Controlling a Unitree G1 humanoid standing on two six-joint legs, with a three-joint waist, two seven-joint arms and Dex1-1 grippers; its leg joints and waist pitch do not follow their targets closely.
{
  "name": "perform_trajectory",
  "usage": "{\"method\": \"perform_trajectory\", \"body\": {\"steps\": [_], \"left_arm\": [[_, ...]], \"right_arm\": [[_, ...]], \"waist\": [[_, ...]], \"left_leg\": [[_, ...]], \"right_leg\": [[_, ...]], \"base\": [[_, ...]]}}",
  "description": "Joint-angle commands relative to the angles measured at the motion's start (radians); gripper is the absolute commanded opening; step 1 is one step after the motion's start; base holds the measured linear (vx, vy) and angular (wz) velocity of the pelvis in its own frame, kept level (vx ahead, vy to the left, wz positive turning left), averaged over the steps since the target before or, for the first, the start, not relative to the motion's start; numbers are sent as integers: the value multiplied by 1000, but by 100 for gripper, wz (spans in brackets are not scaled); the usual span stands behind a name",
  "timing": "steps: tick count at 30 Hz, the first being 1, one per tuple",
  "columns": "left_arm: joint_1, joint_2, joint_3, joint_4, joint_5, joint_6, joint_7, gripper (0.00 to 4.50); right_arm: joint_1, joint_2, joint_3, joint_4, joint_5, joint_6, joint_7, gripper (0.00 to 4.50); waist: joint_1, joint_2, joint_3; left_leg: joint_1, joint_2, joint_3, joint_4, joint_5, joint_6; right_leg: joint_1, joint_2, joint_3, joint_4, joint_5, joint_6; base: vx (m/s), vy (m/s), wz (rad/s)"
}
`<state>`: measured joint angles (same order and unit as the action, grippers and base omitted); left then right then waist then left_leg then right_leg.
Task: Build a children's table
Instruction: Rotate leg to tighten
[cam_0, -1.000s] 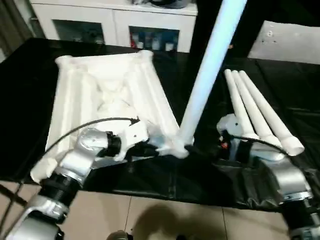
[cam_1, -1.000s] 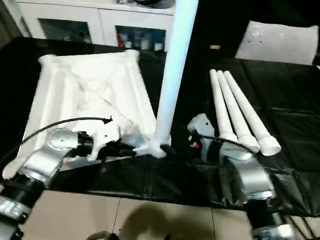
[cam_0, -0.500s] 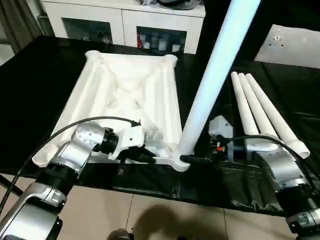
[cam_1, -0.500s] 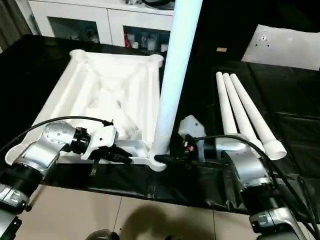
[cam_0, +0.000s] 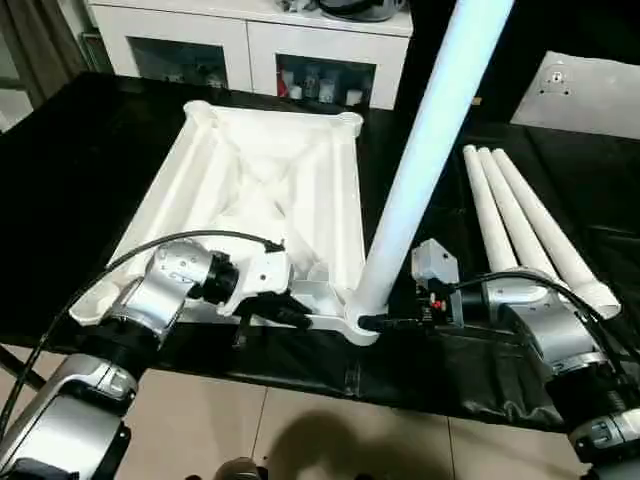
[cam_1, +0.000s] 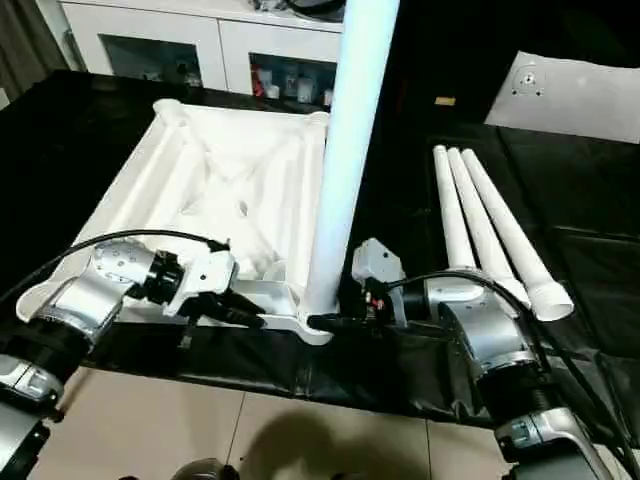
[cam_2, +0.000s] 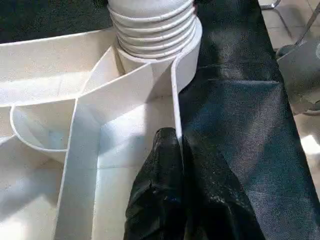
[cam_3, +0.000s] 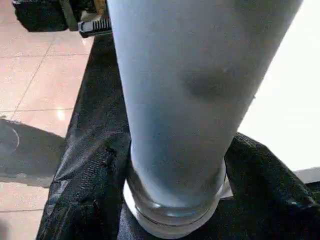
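Judging from your view, one leg (cam_0: 420, 170) stands in the near right corner socket of the upturned tabletop (cam_0: 260, 200). Three legs (cam_0: 525, 225) wait beside it. Left gripper (cam_0: 295, 318) pinches the near rim; right gripper (cam_0: 385, 322) brackets that leg's base.

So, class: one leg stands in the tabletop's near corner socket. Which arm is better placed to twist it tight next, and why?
Right. The right pincer has its fingers either side of the upright leg at its base. The left pincer is shut on the tabletop rim, steadying it.
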<state>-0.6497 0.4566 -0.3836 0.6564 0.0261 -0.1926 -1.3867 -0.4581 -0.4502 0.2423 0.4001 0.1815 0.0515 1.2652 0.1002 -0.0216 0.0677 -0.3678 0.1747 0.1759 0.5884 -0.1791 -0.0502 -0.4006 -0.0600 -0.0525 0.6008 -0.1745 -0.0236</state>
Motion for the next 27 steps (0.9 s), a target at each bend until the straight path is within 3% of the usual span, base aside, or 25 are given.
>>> {"method": "perform_trajectory", "body": {"steps": [1,6,9,11,12,13,15,17,19,24,27], "left_arm": [[-6,-9,-53,11,48,-18,-38,0],[6,-17,-30,12,30,30,-9,0],[31,-53,21,-29,-10,137,83,0],[44,-75,44,-60,-33,190,125,0],[52,-89,57,-77,-43,217,152,0],[65,-112,74,-109,-58,261,195,0],[92,-170,106,-177,-79,356,298,0],[112,-234,131,-235,-86,439,393,0],[120,-286,146,-262,-84,481,469,0],[107,-433,143,-283,-33,542,668,0],[98,-464,126,-287,7,553,723,0]], "right_arm": [[0,4,25,8,-17,-4,16,261],[21,24,17,-7,4,31,2,259],[58,68,-13,-41,35,94,-78,259],[72,94,-27,-54,45,122,-129,259],[80,112,-35,-59,44,135,-166,259],[94,141,-43,-73,45,148,-218,259],[122,204,-53,-105,40,200,-327,259],[140,269,-61,-131,35,256,-424,259],[146,320,-71,-137,30,282,-496,254],[112,477,-101,-93,-18,322,-744,241],[90,524,-114,-80,-39,342,-839,241]], "waist": [[-4,-1,-62],[-5,5,-60],[-5,6,-58],[-8,5,-52],[-8,5,-52],[-17,6,-48],[-23,3,-44],[-34,3,-44],[-50,-1,-42],[-59,3,-47],[-61,8,-55]], "left_leg": [[15,61,-14,-71,-213,45],[17,63,-15,-73,-232,35],[17,65,-15,-77,-251,26],[22,61,-19,-80,-301,14],[22,61,-19,-80,-301,14],[22,62,-24,-83,-337,-4],[26,58,-27,-83,-370,-11],[20,56,-32,-86,-367,-15],[23,51,-32,-82,-379,-9],[15,45,-29,-81,-317,17],[11,47,-24,-82,-270,33]], "right_leg": [[46,-88,47,-68,-248,-216],[44,-88,48,-69,-256,-219],[44,-90,49,-69,-271,-223],[39,-91,48,-83,-377,-198],[39,-91,48,-83,-377,-198],[36,-93,48,-89,-445,-179],[30,-94,46,-101,-532,-148],[34,-95,44,-104,-572,-123],[26,-92,43,-112,-615,-100],[22,-87,45,-118,-602,-79],[25,-82,49,-107,-476,-96]], "base": [[0,0,0],[0,0,0],[0,0,0],[0,0,0],[0,0,0],[0,0,0],[0,0,0],[0,0,0],[0,0,0],[0,0,0],[0,0,0]]}}
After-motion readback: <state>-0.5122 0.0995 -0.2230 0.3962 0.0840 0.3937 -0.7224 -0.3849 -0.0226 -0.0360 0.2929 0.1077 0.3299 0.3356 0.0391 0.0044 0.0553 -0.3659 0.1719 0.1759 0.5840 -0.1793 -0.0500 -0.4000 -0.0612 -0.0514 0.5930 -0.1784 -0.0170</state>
